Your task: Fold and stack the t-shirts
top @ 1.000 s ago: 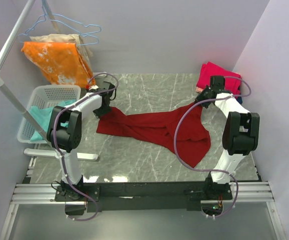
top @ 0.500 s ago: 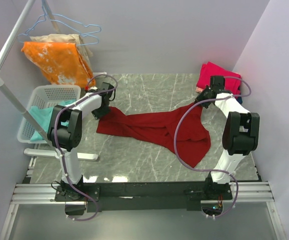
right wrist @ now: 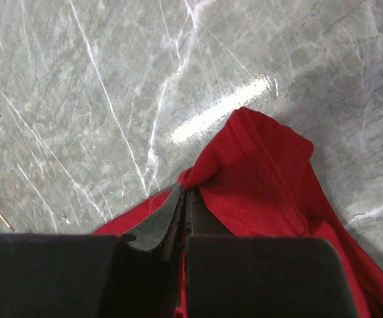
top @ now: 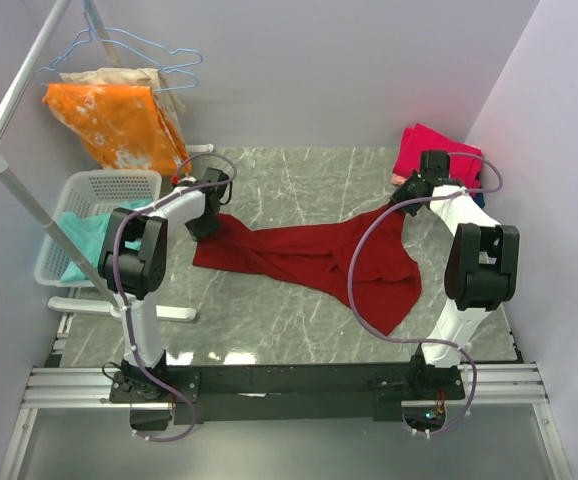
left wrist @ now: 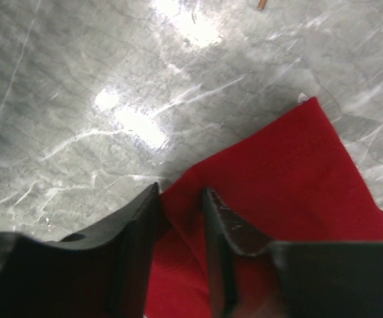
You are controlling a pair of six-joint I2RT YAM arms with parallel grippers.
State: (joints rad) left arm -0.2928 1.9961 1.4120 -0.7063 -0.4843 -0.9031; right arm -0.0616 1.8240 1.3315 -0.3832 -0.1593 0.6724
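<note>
Maroon t-shirt (top: 309, 255) lies crumpled and unfolded across the middle of a grey marble-patterned bench (top: 299, 180), stretching from near the left edge to near the right edge, with its widest bunch sagging toward the near right. 2 robot arms reach over it from the near edge. At the shirt's left end, the left gripper (top: 206, 220) is down at the cloth. Its wrist camera shows the gripper (left wrist: 180, 192) with its 2 dark fingers (left wrist: 138, 225) partly spread and the shirt's red edge lying in the gap between them, bare marble just beyond. At the shirt's far right end, the right gripper (top: 401, 205) is also down at the cloth. Its wrist camera shows that gripper (right wrist: 185, 192) with the fingers pressed together, pinching a small raised pucker of the red cloth at their tips. A bright pink t-shirt (top: 429, 148) sits folded in the far right corner of the bench. Off the left edge, a white basket (top: 109, 182) holds a teal t-shirt (top: 84, 240), and an orange cloth (top: 109, 120) hangs from a hanger (top: 159, 55) above it.
</note>
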